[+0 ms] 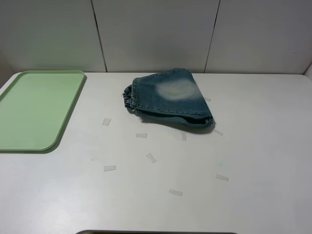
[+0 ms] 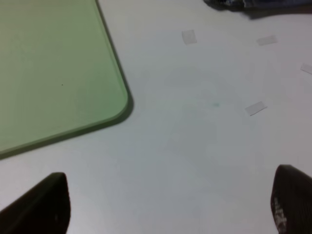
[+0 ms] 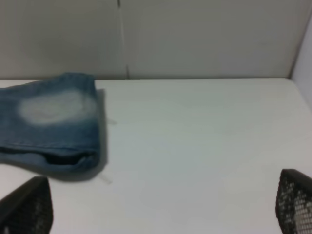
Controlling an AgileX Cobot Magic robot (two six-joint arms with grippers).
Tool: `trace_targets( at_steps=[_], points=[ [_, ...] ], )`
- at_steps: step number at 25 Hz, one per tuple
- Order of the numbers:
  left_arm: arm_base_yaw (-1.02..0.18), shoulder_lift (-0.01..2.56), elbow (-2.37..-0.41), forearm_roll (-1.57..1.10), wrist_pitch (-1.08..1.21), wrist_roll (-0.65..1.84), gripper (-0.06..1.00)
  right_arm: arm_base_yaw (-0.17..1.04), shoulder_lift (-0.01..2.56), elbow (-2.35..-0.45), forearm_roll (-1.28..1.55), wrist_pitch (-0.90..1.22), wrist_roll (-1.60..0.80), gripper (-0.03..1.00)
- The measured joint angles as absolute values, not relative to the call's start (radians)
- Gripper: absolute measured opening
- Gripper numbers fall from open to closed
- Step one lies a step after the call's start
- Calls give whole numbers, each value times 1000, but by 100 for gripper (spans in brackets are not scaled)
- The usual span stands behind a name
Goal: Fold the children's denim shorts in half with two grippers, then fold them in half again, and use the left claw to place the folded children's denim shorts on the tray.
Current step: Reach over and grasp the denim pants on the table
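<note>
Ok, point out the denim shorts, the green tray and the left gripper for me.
denim shorts (image 1: 174,89), exterior high view, on the pale faded patch.
tray (image 1: 34,109), exterior high view, on its bare floor.
left gripper (image 2: 170,204), left wrist view, midway between its open fingertips.

Blue shorts (image 1: 168,105), pale green tray (image 1: 29,112), white tabletop (image 1: 253,161)
You see a faded, whitish patch on the washed denim, and black fingers (image 2: 46,207).

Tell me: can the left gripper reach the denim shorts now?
Probably yes: the left gripper stands open above the table beside the tray, and only flat tape pieces lie between it and the denim shorts.
</note>
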State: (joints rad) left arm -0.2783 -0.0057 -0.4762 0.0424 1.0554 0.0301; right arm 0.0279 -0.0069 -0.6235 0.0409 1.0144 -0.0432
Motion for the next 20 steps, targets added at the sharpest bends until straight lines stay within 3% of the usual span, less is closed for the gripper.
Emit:
trace_targets(
  at_steps=[20],
  points=[
    [-278, -6, -476, 42, 1055, 30, 81, 28, -7, -494, -64, 1018, 37, 69]
  ],
)
